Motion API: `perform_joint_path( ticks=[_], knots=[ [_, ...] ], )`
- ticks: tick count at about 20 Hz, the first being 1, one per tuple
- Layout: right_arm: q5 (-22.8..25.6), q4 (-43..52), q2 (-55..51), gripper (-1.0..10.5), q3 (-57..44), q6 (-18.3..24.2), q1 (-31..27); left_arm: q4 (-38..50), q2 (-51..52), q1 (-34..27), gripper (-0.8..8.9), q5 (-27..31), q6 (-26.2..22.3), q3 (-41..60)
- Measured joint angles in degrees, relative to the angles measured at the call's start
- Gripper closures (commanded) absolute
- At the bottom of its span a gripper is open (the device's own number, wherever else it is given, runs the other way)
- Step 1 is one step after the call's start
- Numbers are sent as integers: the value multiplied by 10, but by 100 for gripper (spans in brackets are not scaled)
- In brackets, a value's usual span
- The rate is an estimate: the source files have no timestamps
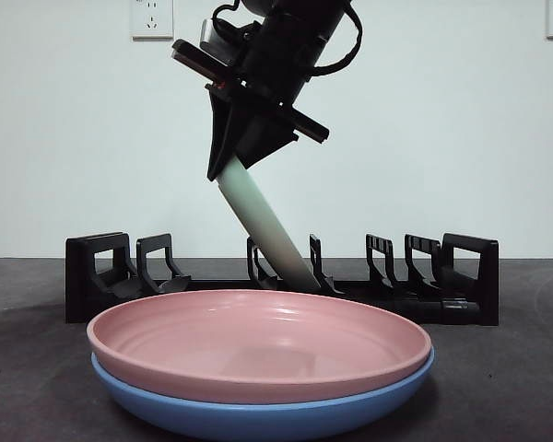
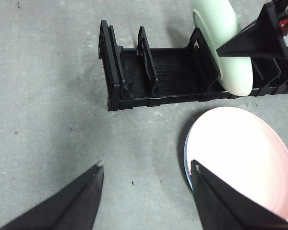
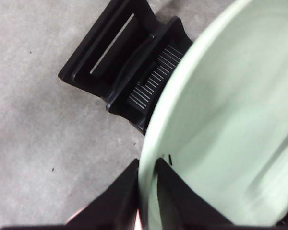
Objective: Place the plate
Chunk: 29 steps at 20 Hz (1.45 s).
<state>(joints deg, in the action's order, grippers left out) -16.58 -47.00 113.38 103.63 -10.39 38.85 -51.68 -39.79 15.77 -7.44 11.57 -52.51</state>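
My right gripper (image 1: 230,166) is shut on the rim of a pale green plate (image 1: 265,224). The plate stands on edge, tilted, with its lower rim in a middle slot of the black dish rack (image 1: 97,276). The right wrist view shows the jaws pinching the green plate (image 3: 221,124) over the rack (image 3: 134,62). In the left wrist view the green plate (image 2: 225,43) leans in the rack (image 2: 158,72), held by the right gripper (image 2: 230,48). My left gripper (image 2: 146,167) is open and empty, above bare table.
A pink plate (image 1: 258,341) lies stacked on a blue plate (image 1: 258,414) in front of the rack; the stack also shows in the left wrist view (image 2: 245,163). The rack has several empty slots at both ends. Grey table (image 2: 48,120) around.
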Motion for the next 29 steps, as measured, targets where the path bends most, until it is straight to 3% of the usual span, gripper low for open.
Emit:
perform_joint_path(
  ticks=[11, 18, 22, 29],
  knots=[
    [-31, -222, -13, 933, 193, 31, 6, 3, 0, 0, 533, 0, 0, 0],
    [-28, -292, -133, 933, 204, 85, 26, 4, 0, 0, 533, 0, 0, 0],
    [-30, -256, -259, 933, 77, 94, 58, 4, 0, 0, 533, 0, 0, 0],
    [-28, -55, -490, 933, -274, 88, 131, 4, 0, 0, 533, 0, 0, 0]
  ],
)
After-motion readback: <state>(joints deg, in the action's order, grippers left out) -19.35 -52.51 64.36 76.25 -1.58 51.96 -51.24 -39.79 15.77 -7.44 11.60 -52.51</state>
